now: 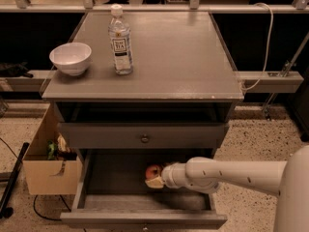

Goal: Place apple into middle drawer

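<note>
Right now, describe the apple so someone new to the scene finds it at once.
Start at the grey cabinet; its pulled-out middle drawer sits below the knobbed drawer front. Inside, at the gripper reaching in from the right, is the apple: the only round red thing there.

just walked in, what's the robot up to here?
The robot's arm reaches from the right into the open middle drawer of the cabinet. Its gripper is inside that drawer with the apple at its tip. The apple has been let go. The drawer above is shut. A bowl and a bottle stand on the cabinet top, away from the arm.
</note>
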Controlling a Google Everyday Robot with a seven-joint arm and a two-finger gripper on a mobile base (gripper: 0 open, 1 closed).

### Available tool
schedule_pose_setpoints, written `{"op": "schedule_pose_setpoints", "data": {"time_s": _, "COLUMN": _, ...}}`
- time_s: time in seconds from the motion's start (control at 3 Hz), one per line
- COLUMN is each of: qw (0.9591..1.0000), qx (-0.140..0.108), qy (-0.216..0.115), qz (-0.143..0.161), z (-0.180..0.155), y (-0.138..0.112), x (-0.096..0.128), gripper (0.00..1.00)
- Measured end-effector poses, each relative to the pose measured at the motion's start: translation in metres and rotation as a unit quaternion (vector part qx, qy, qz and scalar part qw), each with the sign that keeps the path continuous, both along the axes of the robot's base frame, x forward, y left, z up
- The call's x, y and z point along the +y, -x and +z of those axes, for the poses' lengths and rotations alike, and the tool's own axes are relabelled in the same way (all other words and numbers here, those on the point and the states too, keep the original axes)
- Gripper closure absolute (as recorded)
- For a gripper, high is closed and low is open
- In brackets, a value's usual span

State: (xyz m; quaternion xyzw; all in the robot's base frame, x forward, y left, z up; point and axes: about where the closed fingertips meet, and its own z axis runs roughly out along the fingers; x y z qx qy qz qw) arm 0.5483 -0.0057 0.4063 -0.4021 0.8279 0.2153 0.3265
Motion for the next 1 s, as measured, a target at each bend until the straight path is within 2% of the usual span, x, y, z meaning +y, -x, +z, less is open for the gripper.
{"op": "schedule_pose_setpoints", "data": {"time_s": 0.33, "qw": 1.0000, "qx": 0.000, "qy": 0.000, "qz": 0.000, "z": 0.0000, "y": 0.0000, "x": 0.0001, "gripper": 0.06}}
{"op": "schedule_pose_setpoints", "data": {"time_s": 0.67, "qw": 1.0000, "qx": 0.000, "qy": 0.000, "qz": 0.000, "z": 0.0000, "y": 0.0000, "x": 0.0001, "gripper": 0.00}}
{"op": "schedule_pose_setpoints", "data": {"time_s": 1.0, "qw": 1.0000, "qx": 0.000, "qy": 0.000, "qz": 0.000, "z": 0.0000, "y": 0.0000, "x": 0.0001, "gripper": 0.00}}
